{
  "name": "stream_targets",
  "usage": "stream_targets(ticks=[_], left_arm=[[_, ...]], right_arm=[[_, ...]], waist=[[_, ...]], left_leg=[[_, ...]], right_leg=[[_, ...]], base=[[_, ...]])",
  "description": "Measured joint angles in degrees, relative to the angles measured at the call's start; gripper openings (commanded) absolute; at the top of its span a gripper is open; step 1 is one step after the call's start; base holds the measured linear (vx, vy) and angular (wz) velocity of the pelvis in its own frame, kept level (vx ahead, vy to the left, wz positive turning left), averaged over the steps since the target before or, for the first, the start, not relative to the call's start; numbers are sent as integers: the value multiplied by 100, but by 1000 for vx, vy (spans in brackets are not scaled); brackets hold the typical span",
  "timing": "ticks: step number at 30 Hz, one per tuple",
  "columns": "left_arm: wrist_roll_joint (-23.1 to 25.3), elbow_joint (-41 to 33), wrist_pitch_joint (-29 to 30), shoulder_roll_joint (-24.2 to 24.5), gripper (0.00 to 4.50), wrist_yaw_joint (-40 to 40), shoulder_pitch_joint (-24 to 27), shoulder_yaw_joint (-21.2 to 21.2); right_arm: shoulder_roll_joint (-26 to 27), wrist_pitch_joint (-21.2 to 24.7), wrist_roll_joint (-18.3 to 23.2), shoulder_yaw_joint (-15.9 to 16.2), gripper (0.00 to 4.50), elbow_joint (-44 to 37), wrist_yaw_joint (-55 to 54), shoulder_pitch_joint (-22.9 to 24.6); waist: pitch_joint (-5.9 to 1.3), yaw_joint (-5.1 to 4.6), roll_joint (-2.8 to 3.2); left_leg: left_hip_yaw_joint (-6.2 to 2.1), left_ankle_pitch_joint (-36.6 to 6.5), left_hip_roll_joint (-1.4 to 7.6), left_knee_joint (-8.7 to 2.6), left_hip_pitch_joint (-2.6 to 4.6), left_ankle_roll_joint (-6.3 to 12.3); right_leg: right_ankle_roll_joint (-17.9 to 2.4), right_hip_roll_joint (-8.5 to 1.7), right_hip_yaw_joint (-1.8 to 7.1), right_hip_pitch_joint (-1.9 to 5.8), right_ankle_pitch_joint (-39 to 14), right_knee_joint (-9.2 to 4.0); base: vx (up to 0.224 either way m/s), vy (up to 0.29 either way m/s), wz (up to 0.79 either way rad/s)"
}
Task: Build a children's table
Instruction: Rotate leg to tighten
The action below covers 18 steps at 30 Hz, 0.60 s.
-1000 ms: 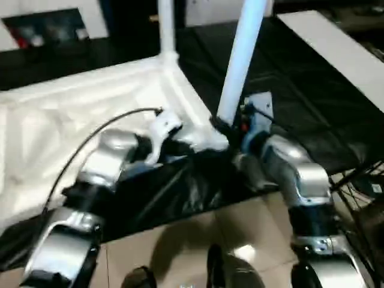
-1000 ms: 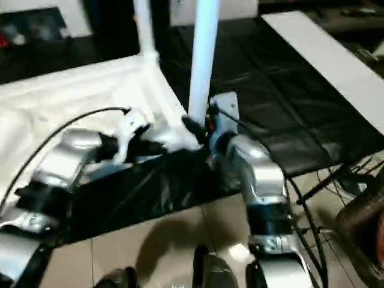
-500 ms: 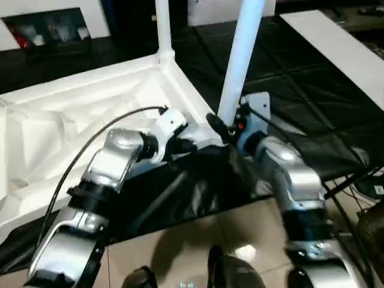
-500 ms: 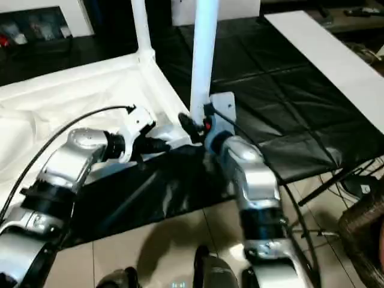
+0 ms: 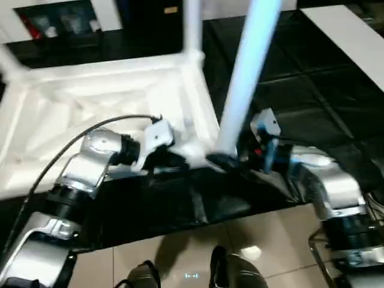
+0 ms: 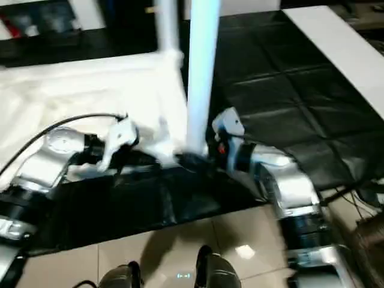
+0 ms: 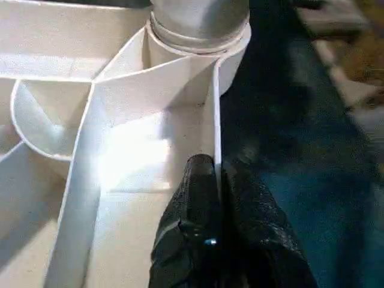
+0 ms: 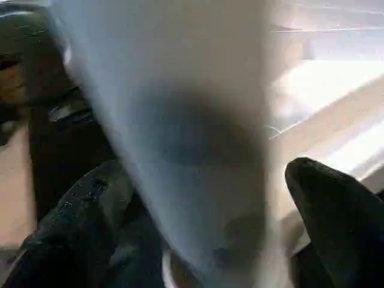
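**A:** Where does the table top lie?

**B:** Upside down on the black mat, ribbed underside up. It fills the head view from about nine o'clock round to twelve. One leg is seated in the far corner at twelve o'clock. A second leg stands near the middle of the view, its long axis close to upright and leaning slightly toward one o'clock, its foot at the near corner socket.

**A:** And the grippers?

**B:** The right gripper comes in from three o'clock and sits at the very base of that near leg. In its wrist view the two black fingers stand on either side of the shaft, so I judge them closed round the leg. The left gripper comes in from nine o'clock, fingers pinched shut on the thin side wall of the top, one finger inside the rim and one outside, just short of the socket.

**A:** So what does the next move turn on?

**B:** The leg's axis against the socket's. The socket opens straight up, and the leg looks a touch tilted. I cannot tell whether it is fully home. The right arm is the one on the leg, so pressing or straightening falls to it, while the left braces the top.
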Motion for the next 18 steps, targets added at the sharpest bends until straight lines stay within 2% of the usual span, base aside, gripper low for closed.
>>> stream_targets(ticks=[8, 15, 18], left_arm=[[-20, 88, -411, 236, 0, -659, -17, -211], [-21, 269, -578, 213, 0, -877, -150, -309], [-20, 323, -629, 193, 0, -890, -183, -324]], right_arm=[[-462, -320, 120, 388, 444, 201, 1316, -97], [-551, -597, 162, 700, 392, 643, 2008, -422], [-491, -647, 163, 729, 360, 761, 2108, -495]], waist=[[2, 135, -22], [1, 178, -39], [1, 203, -39]], left_leg=[[17, 3, -2, 40, 1, -6], [17, 3, -3, 48, -2, -6], [16, 3, -2, 48, -2, -5]], right_leg=[[21, -5, 20, 1, 18, 3], [20, -6, 22, 6, 22, 3], [19, -6, 21, 5, 23, 4]], base=[[0, 0, 0], [0, 0, 0], [0, 0, 0]])
